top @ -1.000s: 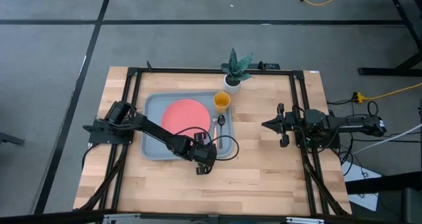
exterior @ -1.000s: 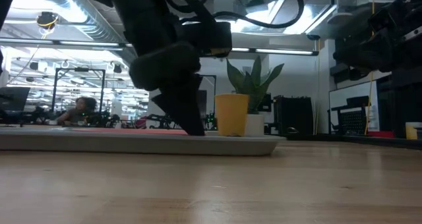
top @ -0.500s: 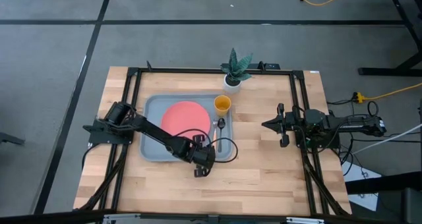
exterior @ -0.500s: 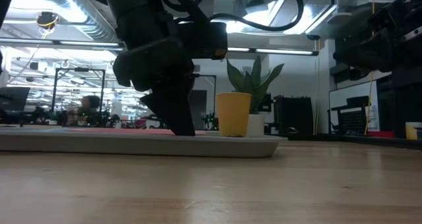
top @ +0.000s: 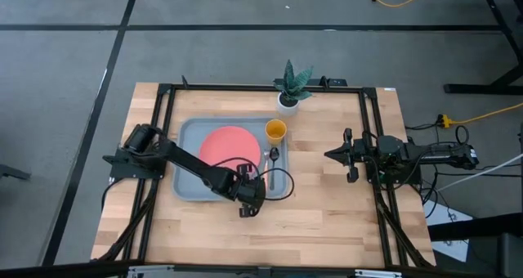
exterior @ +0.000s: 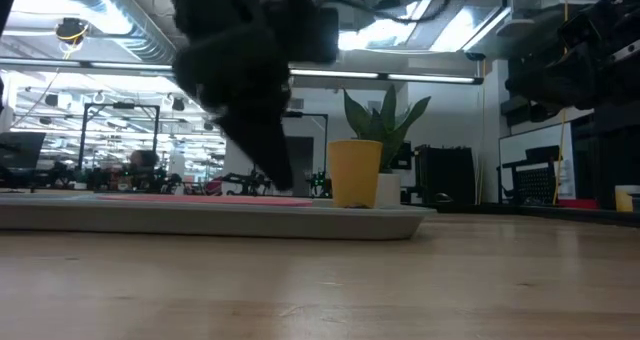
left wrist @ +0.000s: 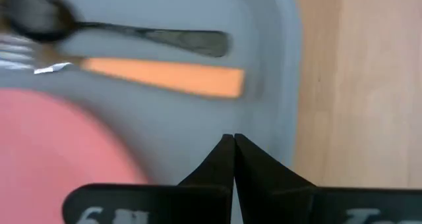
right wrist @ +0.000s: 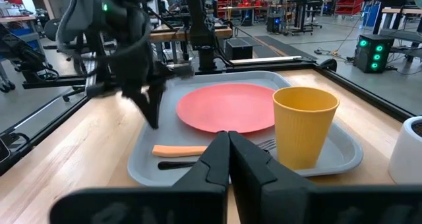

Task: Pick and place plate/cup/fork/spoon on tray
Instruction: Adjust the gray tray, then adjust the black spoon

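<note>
Wood table point(top: 327, 221): left gripper point(left wrist: 233, 143) pressed together above tray point(left wrist: 198, 118); fork point(left wrist: 165, 77) tines blurred.

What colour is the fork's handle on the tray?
Light orange; the fork handle shows best in the left wrist view, lying beside the dark spoon.

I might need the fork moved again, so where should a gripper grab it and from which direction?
Probably the fork's orange handle, from straight above, fingers closing across its width. It lies flat on the tray with the spoon close alongside, so aim at the handle's free end, near the tray rim.
</note>
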